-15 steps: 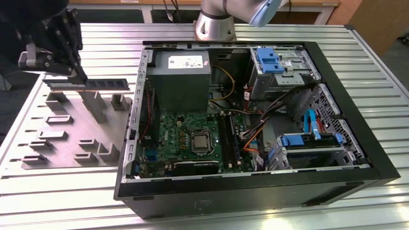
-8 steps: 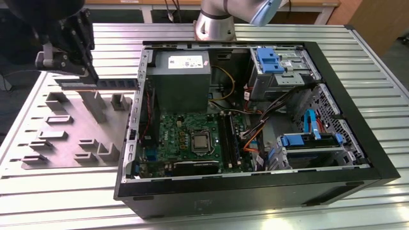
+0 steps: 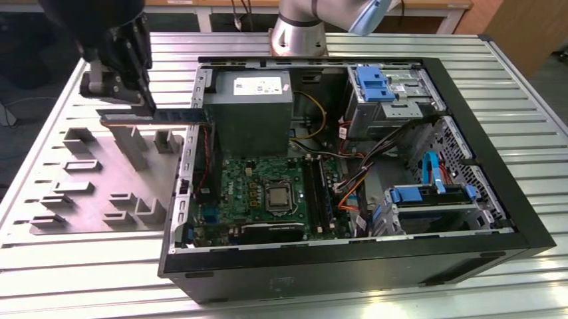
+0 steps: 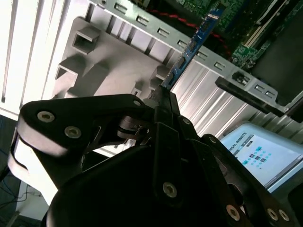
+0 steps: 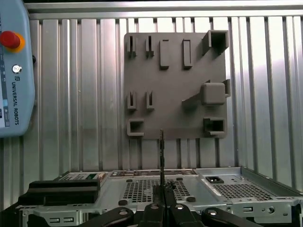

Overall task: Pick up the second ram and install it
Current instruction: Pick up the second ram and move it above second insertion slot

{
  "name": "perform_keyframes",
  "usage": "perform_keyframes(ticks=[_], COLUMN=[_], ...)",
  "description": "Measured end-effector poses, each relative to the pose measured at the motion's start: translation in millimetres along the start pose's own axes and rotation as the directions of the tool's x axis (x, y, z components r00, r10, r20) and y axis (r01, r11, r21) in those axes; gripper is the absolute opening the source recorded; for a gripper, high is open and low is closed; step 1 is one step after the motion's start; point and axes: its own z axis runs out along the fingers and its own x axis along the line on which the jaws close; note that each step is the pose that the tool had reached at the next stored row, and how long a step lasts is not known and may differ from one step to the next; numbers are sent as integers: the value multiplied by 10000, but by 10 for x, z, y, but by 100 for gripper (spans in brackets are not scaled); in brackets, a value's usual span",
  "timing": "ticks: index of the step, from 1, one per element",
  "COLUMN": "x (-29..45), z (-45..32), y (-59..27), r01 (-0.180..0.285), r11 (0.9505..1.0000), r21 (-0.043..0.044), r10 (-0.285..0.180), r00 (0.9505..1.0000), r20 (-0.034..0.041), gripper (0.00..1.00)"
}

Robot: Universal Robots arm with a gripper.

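The second ram [image 3: 173, 116] is a slim blue stick held level above the left wall of the open computer case [image 3: 497, 199], in the exterior view's upper left. My gripper [image 3: 146, 107] is shut on it from above. In the second wrist view the ram [image 4: 194, 42] runs from the gripper [image 4: 164, 100] towards the green motherboard [image 4: 246, 49]. The first wrist view has the ram [image 5: 161, 156] edge-on, clamped in the gripper [image 5: 162, 193]. The motherboard [image 3: 266, 186] lies on the case floor, with long black slots [image 3: 318, 193] beside the processor.
A grey holder plate [image 3: 98, 179] with raised blocks lies on the ribbed metal table, left of the case. The case holds a power supply [image 3: 253, 100], cables and blue drive brackets [image 3: 426, 194]. A teach pendant [image 5: 14, 71] lies beside the plate.
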Motion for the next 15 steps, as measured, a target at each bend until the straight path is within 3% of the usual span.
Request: perform_keyframes(ticks=[15], x=[-22], z=[-11], y=[-488], r01=[0], r11=[10000], r21=[-1], r10=[0], r00=[10000], r20=[-1], gripper=[12])
